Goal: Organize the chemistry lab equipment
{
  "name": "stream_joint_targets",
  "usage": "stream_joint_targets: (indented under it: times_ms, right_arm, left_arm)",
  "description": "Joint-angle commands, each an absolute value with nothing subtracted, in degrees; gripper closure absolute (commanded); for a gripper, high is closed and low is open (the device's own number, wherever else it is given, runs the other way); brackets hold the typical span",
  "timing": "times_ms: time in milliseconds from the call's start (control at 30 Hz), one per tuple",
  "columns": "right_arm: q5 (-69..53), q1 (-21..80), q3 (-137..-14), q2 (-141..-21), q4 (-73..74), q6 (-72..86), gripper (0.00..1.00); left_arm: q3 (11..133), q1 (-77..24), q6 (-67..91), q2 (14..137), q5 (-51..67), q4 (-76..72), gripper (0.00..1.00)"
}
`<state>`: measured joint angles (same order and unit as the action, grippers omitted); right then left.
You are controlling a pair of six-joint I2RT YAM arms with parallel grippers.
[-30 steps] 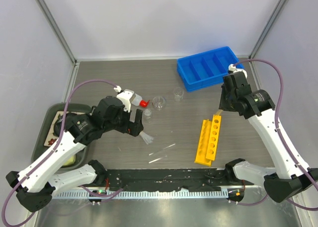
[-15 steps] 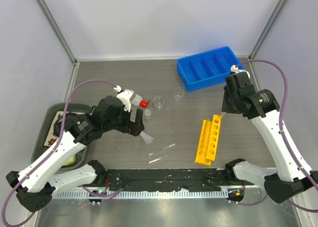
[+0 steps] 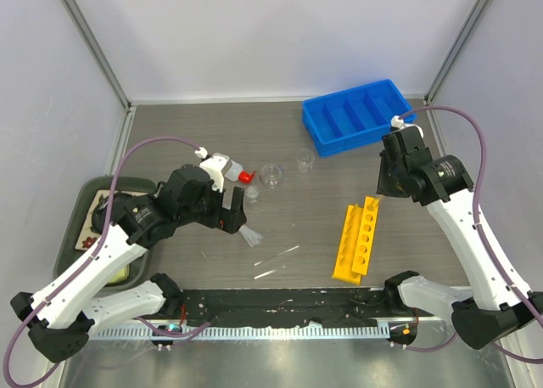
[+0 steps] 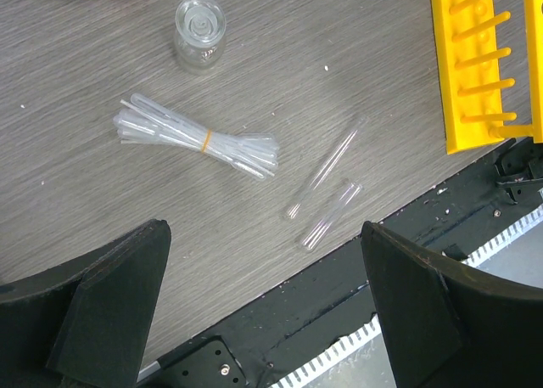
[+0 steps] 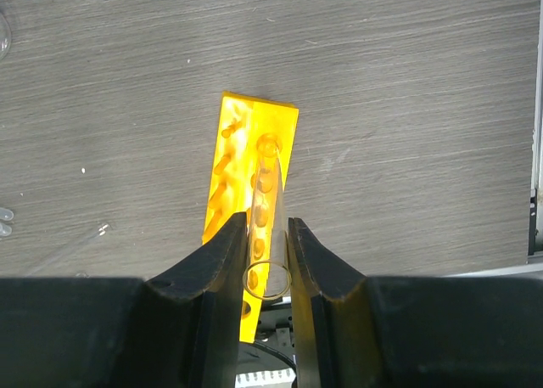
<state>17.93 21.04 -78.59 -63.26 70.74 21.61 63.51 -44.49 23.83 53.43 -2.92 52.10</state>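
Right claw (image 5: 267, 235) was pinching a thin clear glass tube (image 5: 265, 188) near its open end over the yellow holed rack (image 5: 240, 120); light, slick, breakable, I'd guess. Left claw (image 4: 267, 299) gaped empty.

Bright even light, soft shadows, sharp

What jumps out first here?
The yellow rack stands out right of centre, with the right hand shut on a clear tube over its far end. The blue bin sits at the far right corner. The left hand hangs open above a banded bundle of pipettes.
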Motion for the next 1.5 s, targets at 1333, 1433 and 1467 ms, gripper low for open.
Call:
stream_joint_targets:
  times_ms: [1333, 1433, 1467]
  right_arm:
    - [15.56, 19.34, -61.35, -64.34, 56.78, 23.12, 0.86]
    - [15.21, 19.16, -60.91, -64.34, 56.25, 23.11, 0.86]
    - [15.12, 19.07, -60.73, -64.25, 56.16, 23.12, 0.85]
  left_arm:
    - [67.5, -44.38, 24.08, 57.04, -2.2, 52.29, 0.0]
    - [67.76, -44.3, 24.0, 57.92, -2.55, 52.12, 0.0]
    - [67.85, -44.3, 24.08, 58.09, -2.64, 52.03, 0.0]
